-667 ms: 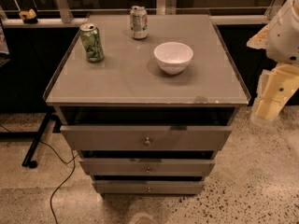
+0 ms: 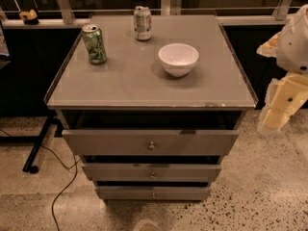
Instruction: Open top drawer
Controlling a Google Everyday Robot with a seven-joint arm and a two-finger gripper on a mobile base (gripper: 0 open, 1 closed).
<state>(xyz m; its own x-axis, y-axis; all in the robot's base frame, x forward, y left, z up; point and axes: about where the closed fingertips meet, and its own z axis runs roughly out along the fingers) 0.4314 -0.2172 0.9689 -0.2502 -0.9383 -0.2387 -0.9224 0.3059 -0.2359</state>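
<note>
The top drawer (image 2: 192,142) is the widest grey front of the grey cabinet (image 2: 144,88), with a small round metallic knob (image 2: 151,145) at its centre. It stands pulled out a little, with a dark gap between its front and the cabinet top. My gripper (image 2: 273,119) hangs at the end of the cream arm at the right edge of the view, beside the cabinet's right side. It is well above the top drawer, apart from it and well to the right of the knob.
On the cabinet top stand a green can (image 2: 94,43), a white-green can (image 2: 142,23) and a white bowl (image 2: 178,58). Two slimmer drawers (image 2: 120,171) sit below. A black stand foot and cable (image 2: 57,177) lie on the speckled floor at the left.
</note>
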